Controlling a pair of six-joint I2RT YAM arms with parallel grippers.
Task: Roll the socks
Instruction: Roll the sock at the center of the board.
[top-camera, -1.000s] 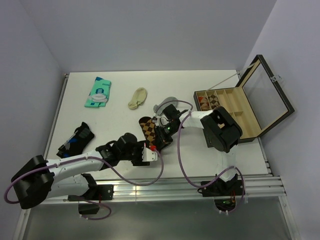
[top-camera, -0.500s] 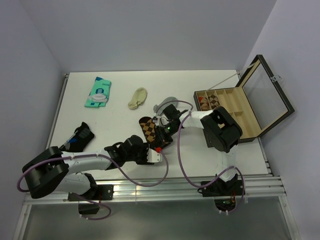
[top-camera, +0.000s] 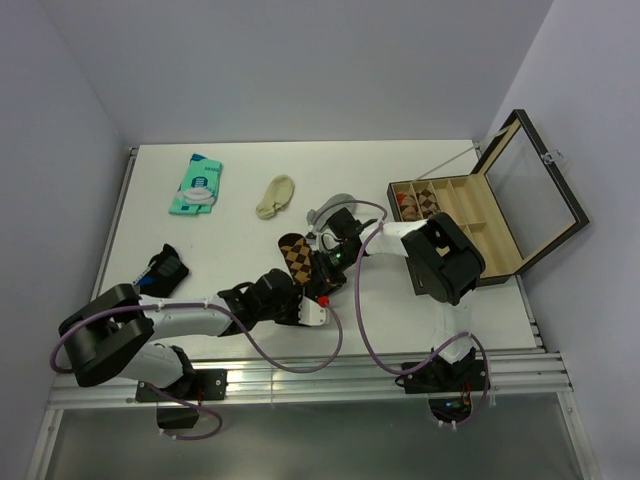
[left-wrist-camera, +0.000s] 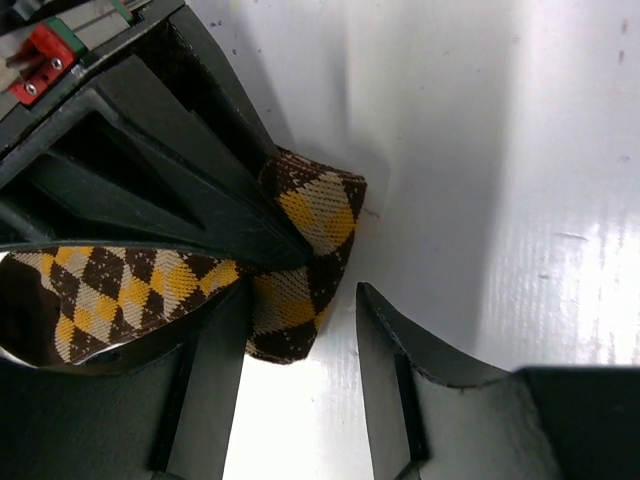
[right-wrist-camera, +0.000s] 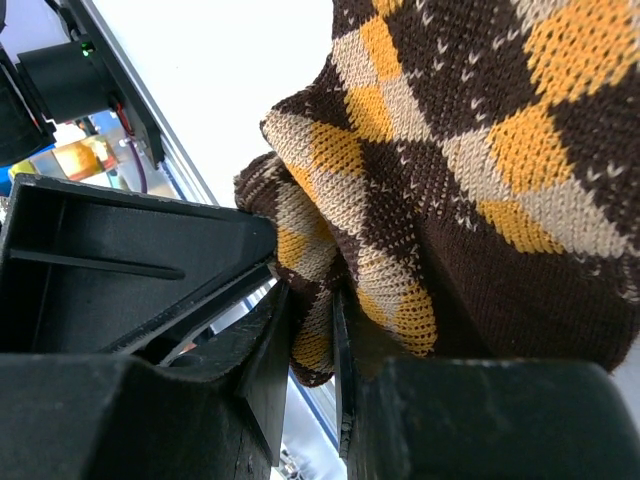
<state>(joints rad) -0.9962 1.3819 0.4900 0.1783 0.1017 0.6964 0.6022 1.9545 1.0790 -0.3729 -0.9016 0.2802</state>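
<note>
At the middle of the worktop (top-camera: 230, 250), the right pincer (right-wrist-camera: 312, 335) pinches the sock (left-wrist-camera: 312, 215) by its folded end, and the left pincer (left-wrist-camera: 295, 305), spread astride that end, should close low over both layers for a tight roll.

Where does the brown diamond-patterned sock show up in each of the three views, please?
Top view: the sock lies in the middle of the table.
Left wrist: the sock is centre-left, folded end pointing right.
Right wrist: the sock fills the upper right.
Shared landmark: the right pincer, clamped on the sock's folded end, black in all three.
</note>
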